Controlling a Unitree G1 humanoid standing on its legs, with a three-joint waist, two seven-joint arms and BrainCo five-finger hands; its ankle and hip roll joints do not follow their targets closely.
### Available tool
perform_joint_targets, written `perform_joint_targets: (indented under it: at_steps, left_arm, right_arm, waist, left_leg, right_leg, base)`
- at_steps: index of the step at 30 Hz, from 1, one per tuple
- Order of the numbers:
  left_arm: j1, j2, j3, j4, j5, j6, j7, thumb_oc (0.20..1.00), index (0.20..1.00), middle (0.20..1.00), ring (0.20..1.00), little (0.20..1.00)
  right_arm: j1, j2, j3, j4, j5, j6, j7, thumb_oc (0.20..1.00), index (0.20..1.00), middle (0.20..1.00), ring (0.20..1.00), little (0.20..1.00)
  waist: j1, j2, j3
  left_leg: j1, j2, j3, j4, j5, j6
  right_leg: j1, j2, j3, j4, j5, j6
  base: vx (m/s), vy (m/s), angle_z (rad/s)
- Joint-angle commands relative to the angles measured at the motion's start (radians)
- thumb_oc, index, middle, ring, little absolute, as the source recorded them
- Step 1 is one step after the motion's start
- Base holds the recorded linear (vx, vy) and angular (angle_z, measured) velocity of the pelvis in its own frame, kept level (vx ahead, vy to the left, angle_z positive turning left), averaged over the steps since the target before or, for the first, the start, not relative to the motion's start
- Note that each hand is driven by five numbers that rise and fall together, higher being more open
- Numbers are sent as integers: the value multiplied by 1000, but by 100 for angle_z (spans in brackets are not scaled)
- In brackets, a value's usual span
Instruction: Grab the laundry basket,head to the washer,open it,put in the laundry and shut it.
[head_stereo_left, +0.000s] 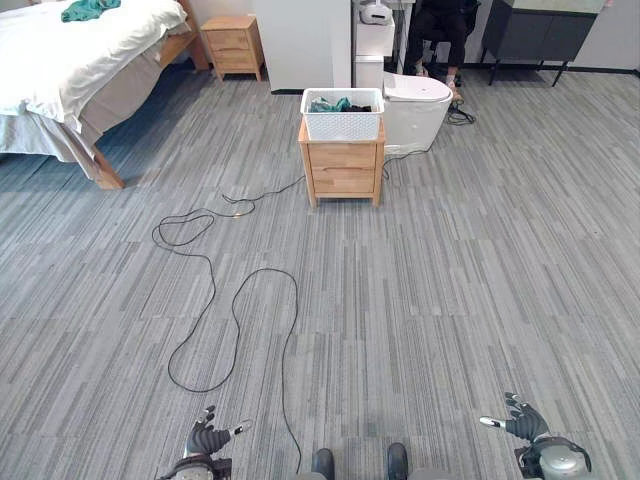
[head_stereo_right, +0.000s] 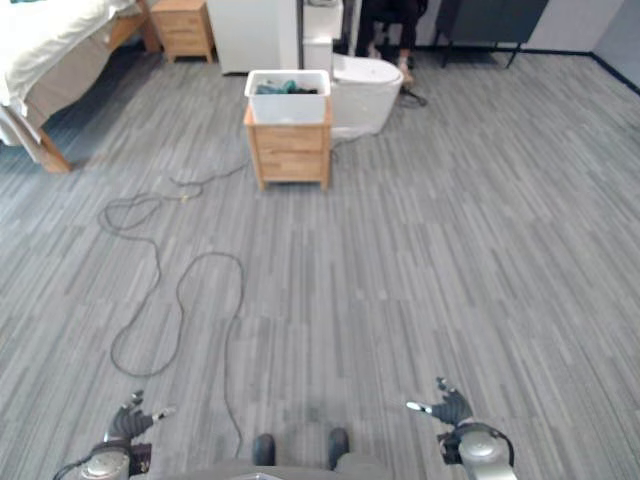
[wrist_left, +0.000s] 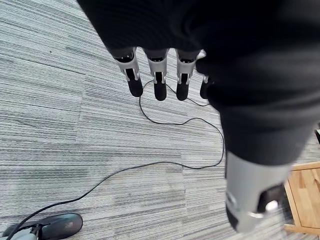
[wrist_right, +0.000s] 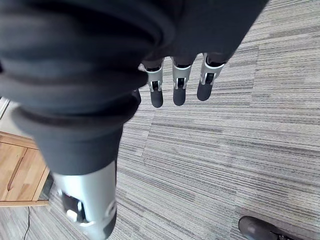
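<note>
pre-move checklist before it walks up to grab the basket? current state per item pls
1. Left hand free: ok, fingers straight, holding nothing.
2. Right hand free: ok, fingers straight, holding nothing.
3. Laundry basket located: ok, white, sitting on the wooden nightstand straight ahead, across the room.
4. Basket loaded: ok, teal and dark laundry shows above its rim.
5. Path: not ok, a black cable loops over the carpet, left of the straight line to the nightstand; keep right of it.
6. Washer ready: cannot tell; no washer shows, and the white round unit behind the nightstand is a toilet. A seated person is just beyond it.
</note>
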Motion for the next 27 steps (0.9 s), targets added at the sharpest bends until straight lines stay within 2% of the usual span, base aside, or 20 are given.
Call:
perform_joint_targets:
  at_steps: [1,15,21,23,27]
  left_arm:
    - [-53,30,14,-4,-46,-28,25,1000,1000,1000,1000,1000]
    - [-60,37,18,-43,-79,-27,29,1000,1000,1000,1000,1000]
    - [-74,57,32,-62,-88,-29,44,1000,1000,1000,1000,1000]
    - [-88,65,33,-58,-81,-29,50,1000,1000,1000,1000,1000]
    - [-92,60,31,-53,-81,-29,53,1000,1000,1000,1000,1000]
  right_arm:
    - [-42,13,-51,9,75,-28,-30,1000,1000,1000,1000,1000]
    - [-60,26,-76,25,92,-15,-52,1000,1000,1000,1000,1000]
    - [-106,37,-43,22,76,-9,-61,1000,1000,1000,1000,1000]
    - [-126,46,-22,19,70,-10,-57,1000,1000,1000,1000,1000]
    - [-135,49,-6,-1,68,-8,-54,1000,1000,1000,1000,1000]
  waist:
    - [10,-34,4]
    - [32,-46,32]
    - [38,-60,55]
    - [34,-57,72]
    - [33,-55,87]
  left_leg:
    - [19,-45,22,9,-42,5]
    - [-48,-67,19,88,-81,31]
    - [-79,-76,30,124,-106,59]
    - [-75,-77,31,133,-118,70]
    - [-43,-84,31,124,-137,75]
  right_leg:
    - [10,-20,-19,25,-57,48]
    - [-31,-56,-30,79,-65,66]
    - [-118,-67,6,208,-61,95]
    - [-172,-63,12,317,-55,105]
    - [-224,-62,-14,332,-39,93]
  base:
    - [3,43,2]
    - [20,74,5]
    - [25,121,-19]
    - [68,130,-25]
    - [101,63,-12]
